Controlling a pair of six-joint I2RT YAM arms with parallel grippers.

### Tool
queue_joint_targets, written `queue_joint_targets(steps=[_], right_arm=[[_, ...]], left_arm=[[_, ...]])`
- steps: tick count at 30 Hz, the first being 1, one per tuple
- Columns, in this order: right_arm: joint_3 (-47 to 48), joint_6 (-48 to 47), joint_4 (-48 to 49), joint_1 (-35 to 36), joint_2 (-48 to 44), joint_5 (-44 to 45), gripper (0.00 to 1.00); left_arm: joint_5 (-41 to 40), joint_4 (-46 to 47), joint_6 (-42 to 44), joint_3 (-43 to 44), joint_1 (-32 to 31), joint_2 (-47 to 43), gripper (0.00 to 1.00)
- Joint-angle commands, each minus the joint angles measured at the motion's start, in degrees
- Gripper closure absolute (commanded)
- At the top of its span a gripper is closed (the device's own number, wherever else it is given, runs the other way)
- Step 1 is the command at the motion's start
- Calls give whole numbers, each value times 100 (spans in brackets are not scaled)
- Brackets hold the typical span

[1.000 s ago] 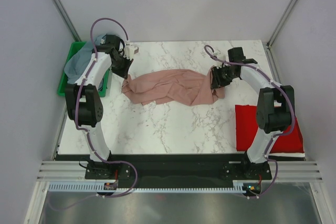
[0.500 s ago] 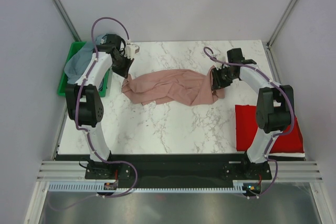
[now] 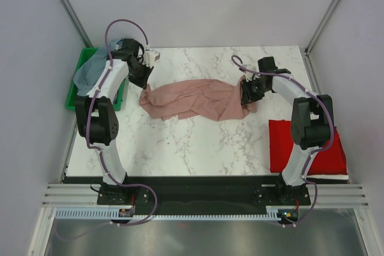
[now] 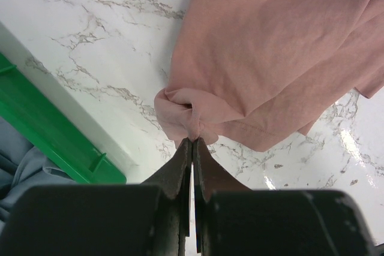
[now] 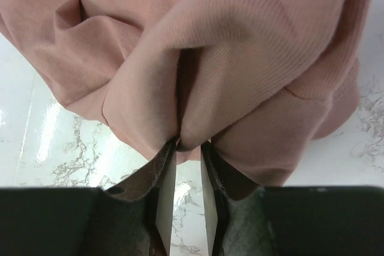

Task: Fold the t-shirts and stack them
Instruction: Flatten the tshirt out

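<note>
From above, my left gripper [image 3: 143,86] sits at the left end of the dusty-pink t-shirt [image 3: 198,99] and my right gripper [image 3: 245,98] at its right end. The shirt lies crumpled in a long band between them on the marble table [image 3: 198,142], toward the far half. The red t-shirt [image 3: 279,145] lies flat at the table's near right corner, partly behind my right arm and well apart from the pink one. On the table's far left corner stands the green bin [image 3: 71,96], with the grey-blue t-shirt [image 3: 89,71] heaped in it.

My left wrist camera shows my left gripper [image 4: 193,143] with its fingers pressed together, pinching a small bunched fold at the edge of the dusty-pink t-shirt [image 4: 270,58]. The rest of the shirt spreads away over the marble table [image 4: 90,40]. The green bin [image 4: 54,142] runs along the lower left, with grey-blue t-shirt [image 4: 18,163] cloth showing beyond its rim.

My right wrist camera shows my right gripper [image 5: 187,148] with its fingers slightly apart, clamped on a thick gathered fold of the dusty-pink t-shirt [image 5: 252,34], which fills most of the view. Bare marble table [image 5: 36,130] shows at the lower left and right.
</note>
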Motion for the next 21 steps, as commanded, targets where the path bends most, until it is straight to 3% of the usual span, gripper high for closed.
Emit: queue_joint_targets(steps=[1, 11, 21], right_arm=[[39, 56, 107, 57, 21, -139, 70], [-14, 20, 344, 93, -251, -95, 100], [372, -629, -438, -13, -2034, 256, 100]], left_arm=[[-83, 105, -84, 166, -26, -23, 96], [-110, 105, -76, 166, -53, -49, 95], [-260, 122, 47, 447, -44, -330, 95]])
